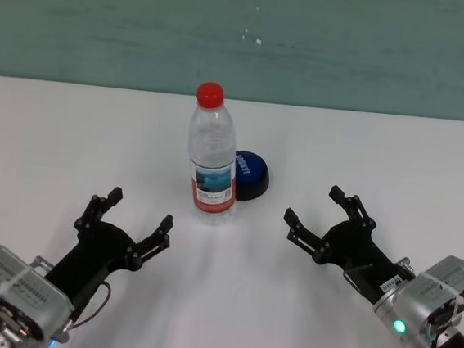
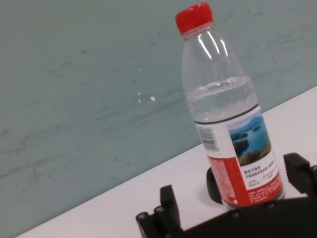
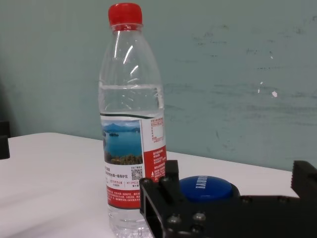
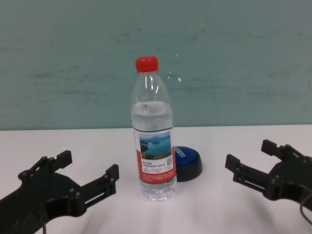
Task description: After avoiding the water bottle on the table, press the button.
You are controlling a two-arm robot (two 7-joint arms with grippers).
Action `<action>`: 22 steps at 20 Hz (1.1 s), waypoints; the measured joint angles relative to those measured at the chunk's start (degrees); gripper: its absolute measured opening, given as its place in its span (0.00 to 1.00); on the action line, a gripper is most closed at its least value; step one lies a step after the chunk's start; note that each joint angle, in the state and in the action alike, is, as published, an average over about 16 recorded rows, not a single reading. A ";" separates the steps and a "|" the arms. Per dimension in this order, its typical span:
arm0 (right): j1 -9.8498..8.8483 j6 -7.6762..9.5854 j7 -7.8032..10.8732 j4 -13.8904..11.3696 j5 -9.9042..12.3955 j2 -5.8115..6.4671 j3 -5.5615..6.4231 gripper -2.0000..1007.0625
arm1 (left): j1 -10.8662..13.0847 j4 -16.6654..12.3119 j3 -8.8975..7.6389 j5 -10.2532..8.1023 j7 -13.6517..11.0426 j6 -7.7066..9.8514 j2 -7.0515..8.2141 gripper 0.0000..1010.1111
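The water bottle (image 1: pixel 212 160) stands upright mid-table, clear with a red cap and lake label; it also shows in the chest view (image 4: pixel 153 136), left wrist view (image 2: pixel 225 114) and right wrist view (image 3: pixel 130 129). The blue button (image 1: pixel 249 174) sits just behind and right of it, partly hidden by the bottle (image 4: pixel 187 163) (image 3: pixel 206 188) (image 2: pixel 213 185). My left gripper (image 1: pixel 126 216) (image 4: pixel 86 174) is open and empty, near and left of the bottle. My right gripper (image 1: pixel 319 212) (image 4: pixel 254 158) is open and empty, right of the button.
The white table (image 1: pixel 54 140) runs back to a teal wall (image 1: pixel 351 46). Open table surface lies on both sides of the bottle and between the two grippers.
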 joint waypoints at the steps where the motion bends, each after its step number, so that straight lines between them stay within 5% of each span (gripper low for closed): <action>1: 0.00 -0.01 -0.01 0.00 -0.03 0.00 -0.01 1.00 | 0.00 0.00 0.00 0.00 0.00 0.00 0.00 0.99; 22: -0.02 -0.12 -0.13 -0.03 -0.24 0.00 -0.06 1.00 | 0.00 0.00 0.00 0.00 0.00 0.00 0.00 0.99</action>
